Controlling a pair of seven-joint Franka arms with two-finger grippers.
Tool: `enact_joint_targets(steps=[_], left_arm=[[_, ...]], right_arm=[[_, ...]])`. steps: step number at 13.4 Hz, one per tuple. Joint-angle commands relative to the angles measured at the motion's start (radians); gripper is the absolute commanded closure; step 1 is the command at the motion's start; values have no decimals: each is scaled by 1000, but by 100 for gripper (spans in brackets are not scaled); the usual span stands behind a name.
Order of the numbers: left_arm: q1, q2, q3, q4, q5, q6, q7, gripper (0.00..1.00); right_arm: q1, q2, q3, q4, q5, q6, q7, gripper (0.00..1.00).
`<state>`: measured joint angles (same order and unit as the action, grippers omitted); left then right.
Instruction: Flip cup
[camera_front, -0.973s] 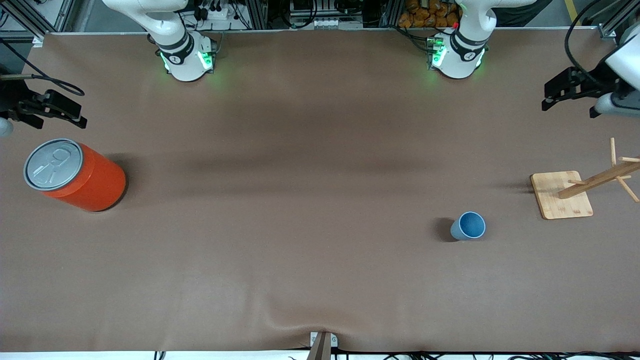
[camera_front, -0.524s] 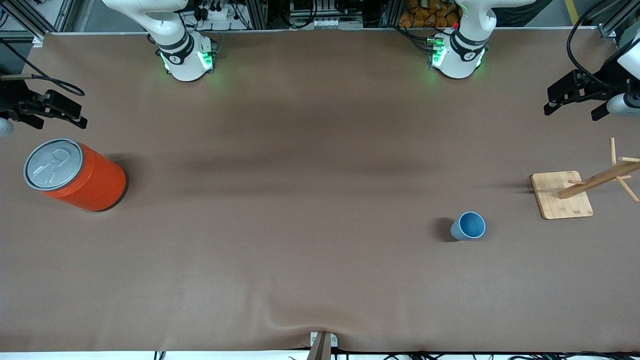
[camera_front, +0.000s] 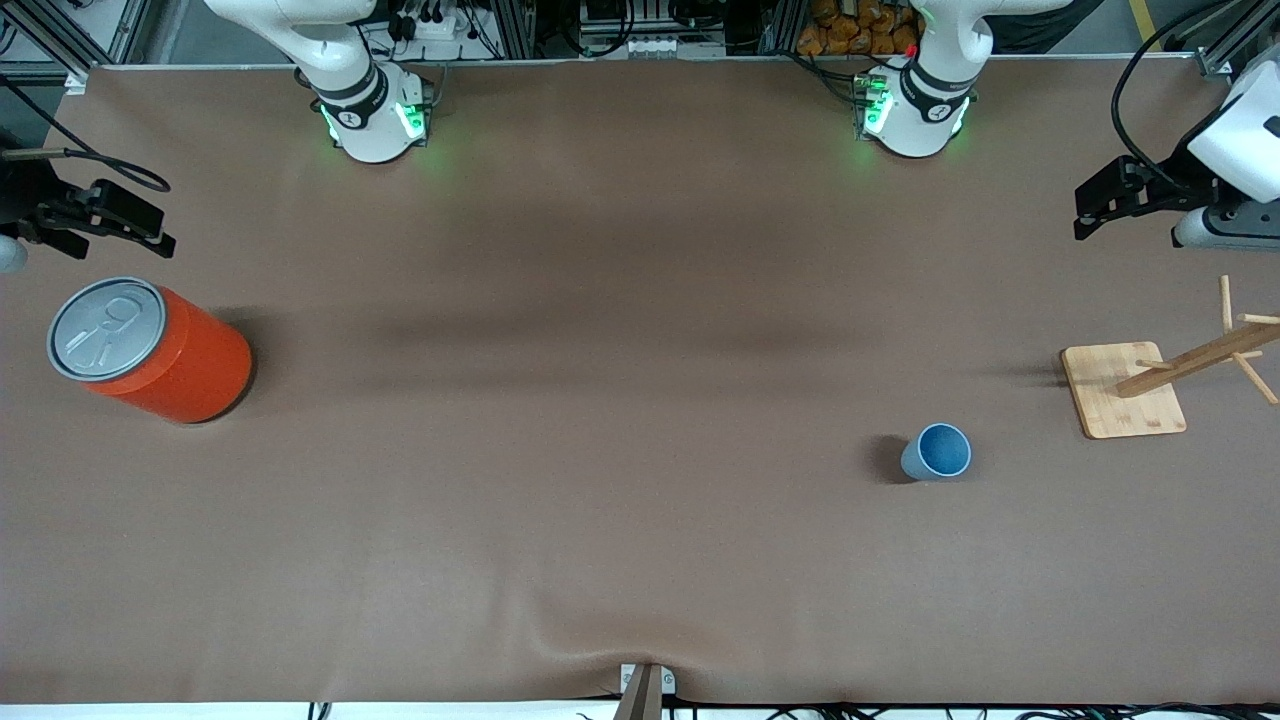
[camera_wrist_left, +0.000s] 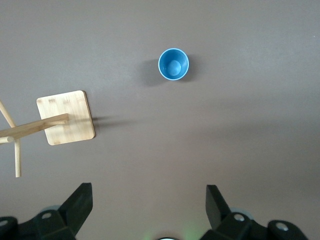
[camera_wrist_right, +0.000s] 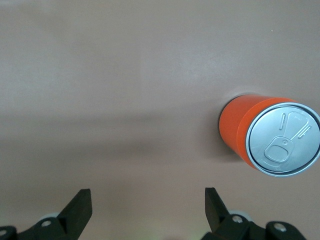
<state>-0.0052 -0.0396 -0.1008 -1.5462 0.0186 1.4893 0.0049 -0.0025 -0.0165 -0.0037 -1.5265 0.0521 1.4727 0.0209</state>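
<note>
Cup (camera_front: 937, 452) upright, mouth up, free on tabletop (camera_front: 600, 400); left pincer (camera_front: 1100, 200) spread, high over its table end; right pincer (camera_front: 120, 225) spread, waiting near orange can (camera_front: 150, 350)

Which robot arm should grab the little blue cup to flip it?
Probably the left arm. Its open claw hangs at the cup's end of the table, near the wooden rack. The right claw waits open by the orange can, much farther away.

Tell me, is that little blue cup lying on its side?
No, the cup stands upright with its open mouth facing up, its darker inside showing.
</note>
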Motion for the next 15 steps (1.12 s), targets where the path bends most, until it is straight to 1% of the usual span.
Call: enact_joint_targets(steps=[1, 5, 10, 15], left_arm=[[4, -2, -5, 5, 12, -12, 1, 0], [7, 12, 1, 6, -15, -12, -17, 0], [19, 10, 6, 6, -17, -12, -60, 0], [22, 10, 6, 6, -16, -11, -60, 0]], right_arm=[[7, -26, -6, -24, 15, 9, -10, 0], [6, -26, -6, -24, 15, 9, -10, 0], [7, -26, -4, -24, 15, 9, -9, 0], [6, -26, -4, -23, 15, 6, -9, 0]])
